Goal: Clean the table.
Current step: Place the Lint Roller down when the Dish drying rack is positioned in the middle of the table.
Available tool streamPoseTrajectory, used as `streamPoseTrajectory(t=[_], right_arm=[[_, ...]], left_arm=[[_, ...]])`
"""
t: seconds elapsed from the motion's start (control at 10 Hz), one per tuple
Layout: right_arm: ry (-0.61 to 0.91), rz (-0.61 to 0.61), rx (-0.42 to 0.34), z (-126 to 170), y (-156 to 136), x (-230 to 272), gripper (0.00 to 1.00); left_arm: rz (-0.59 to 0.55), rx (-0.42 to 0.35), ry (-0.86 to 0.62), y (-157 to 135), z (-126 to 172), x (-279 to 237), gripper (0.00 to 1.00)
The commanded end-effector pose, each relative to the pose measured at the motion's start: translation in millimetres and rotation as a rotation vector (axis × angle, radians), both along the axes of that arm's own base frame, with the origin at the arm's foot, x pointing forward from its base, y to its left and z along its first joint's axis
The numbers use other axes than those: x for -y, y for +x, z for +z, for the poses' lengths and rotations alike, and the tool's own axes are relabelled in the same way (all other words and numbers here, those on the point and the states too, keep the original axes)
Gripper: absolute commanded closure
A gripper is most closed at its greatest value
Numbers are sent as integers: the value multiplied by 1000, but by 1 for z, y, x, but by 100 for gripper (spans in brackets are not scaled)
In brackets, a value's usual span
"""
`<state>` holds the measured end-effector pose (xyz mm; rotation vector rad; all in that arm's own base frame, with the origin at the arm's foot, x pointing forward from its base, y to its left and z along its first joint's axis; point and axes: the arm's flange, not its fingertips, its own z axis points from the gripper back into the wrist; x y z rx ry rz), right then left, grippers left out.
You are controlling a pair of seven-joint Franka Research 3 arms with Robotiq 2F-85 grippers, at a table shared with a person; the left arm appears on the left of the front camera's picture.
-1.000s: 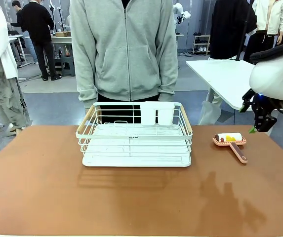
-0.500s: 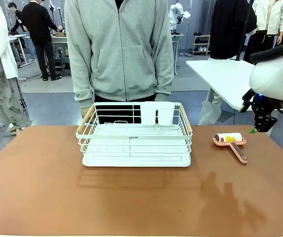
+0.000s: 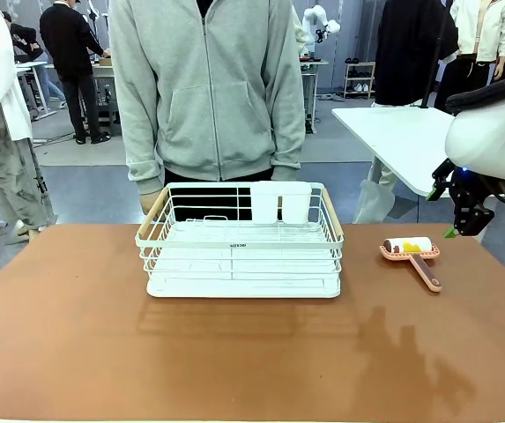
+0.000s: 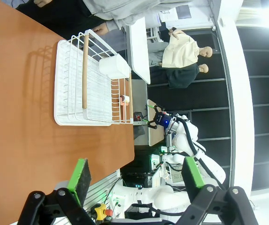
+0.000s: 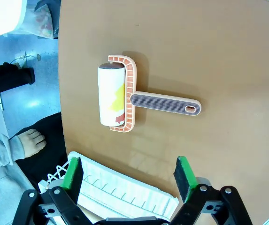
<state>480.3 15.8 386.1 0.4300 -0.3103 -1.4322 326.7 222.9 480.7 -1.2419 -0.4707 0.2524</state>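
The reddish-brown desk (image 3: 76, 352) fills the foreground, a person in a grey hoodie (image 3: 208, 88) standing at its twelve o'clock edge. The white dish rack (image 3: 239, 242) sits at centre holding a white cup holder (image 3: 280, 203); the lint roller (image 3: 413, 254) lies at its three o'clock. The right gripper (image 3: 464, 225) hovers near the roller, fingers (image 5: 73, 173) spread and empty; the left gripper (image 4: 134, 176) is likewise spread and empty.

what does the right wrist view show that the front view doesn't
Right wrist view alone: the lint roller from straight above. Front view alone: the whole dish rack, the person's grey hoodie behind it, and the white side table. Both: the roller lying untouched on the reddish-brown table beside the rack.
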Motion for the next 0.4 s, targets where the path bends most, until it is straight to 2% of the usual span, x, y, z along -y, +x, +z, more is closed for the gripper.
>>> streamPoseTrajectory(t=[0.0, 0.3], right_arm=[[0, 7, 4, 0, 0, -1, 0], [0, 7, 4, 0, 0, -1, 0]], left_arm=[[1, 8, -4, -2, 1, -1, 0], [1, 8, -4, -2, 1, -1, 0]])
